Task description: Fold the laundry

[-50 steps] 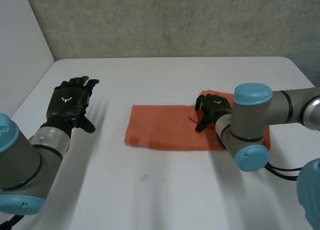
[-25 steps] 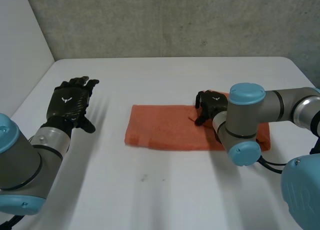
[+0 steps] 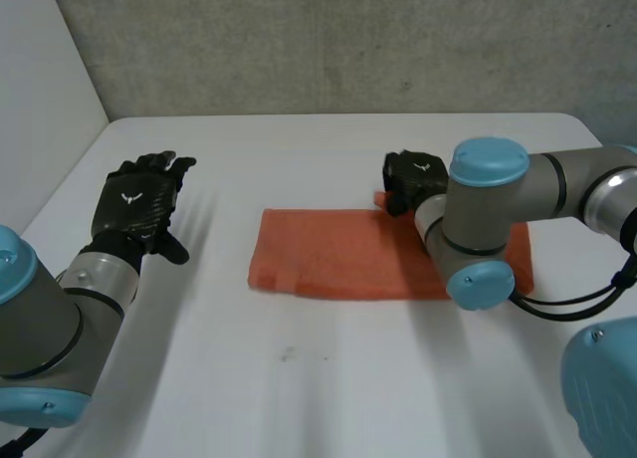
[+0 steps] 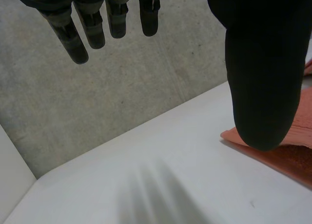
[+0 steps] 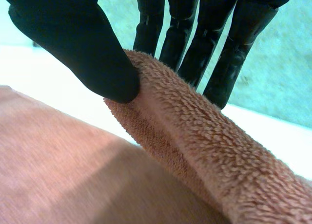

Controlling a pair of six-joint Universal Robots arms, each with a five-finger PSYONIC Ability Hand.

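We see the orange towel [image 3: 333, 264] lying flat in the middle of the table [image 3: 299, 378]. Our right hand [image 3: 410, 177] is at its far edge, thumb and fingers pinching a raised fold. Our left hand [image 3: 137, 204] is well apart from it, fingers straight and relaxed, holding nothing.

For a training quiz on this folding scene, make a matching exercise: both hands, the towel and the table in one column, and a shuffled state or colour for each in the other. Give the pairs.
Column one:
1. left hand
2. right hand
3. towel
4. table

Column two:
A. orange, lying flat except for its raised far edge
B. white
C. open, apart from the towel
D. pinching the towel's far edge between thumb and fingers

Pairs: 1-C, 2-D, 3-A, 4-B
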